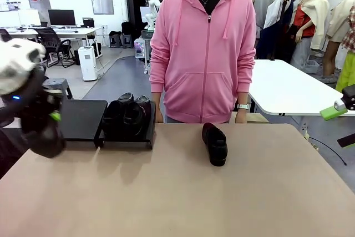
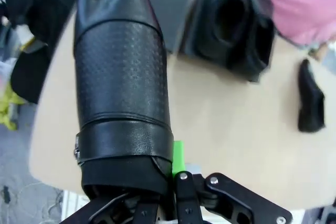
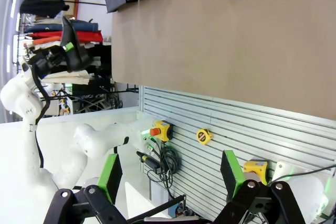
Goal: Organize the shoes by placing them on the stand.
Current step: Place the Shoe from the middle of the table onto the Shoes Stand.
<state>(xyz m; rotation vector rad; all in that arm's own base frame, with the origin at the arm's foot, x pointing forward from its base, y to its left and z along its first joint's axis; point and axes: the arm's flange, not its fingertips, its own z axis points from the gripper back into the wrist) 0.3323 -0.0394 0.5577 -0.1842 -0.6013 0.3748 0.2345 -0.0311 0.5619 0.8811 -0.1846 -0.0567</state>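
While I watch from far away, my left gripper (image 1: 50, 119) is squeezed shut on a shoe (image 2: 121, 77). That shoe sticks out past the fingers and hangs in the air, not touching the table (image 1: 166, 192). One green pad (image 2: 178, 156) presses on its side near the heel end.

Just beside the left gripper, toward the person (image 1: 202, 54), sits the stand (image 1: 83, 117). Its closest part has a bare black top. Its next part holds two shoes (image 1: 128, 116), side by side and touching. Well past the stand from this gripper, the last shoe (image 1: 214, 144) lies alone on the table, right in front of the person.

My right gripper (image 3: 170, 174) is wide open and holds nothing. It hangs off to the side of the table, far from all the shoes. Ahead of it I see the table's edge and, below that in my view, a grey slatted bench top with a red button (image 3: 156, 131).

The table top is flat and light brown. Behind the person the room has a grey floor (image 1: 119, 79), a white table (image 1: 288, 87), a desk (image 1: 66, 31) with a dark screen (image 1: 61, 17) and a black chair (image 1: 51, 41).
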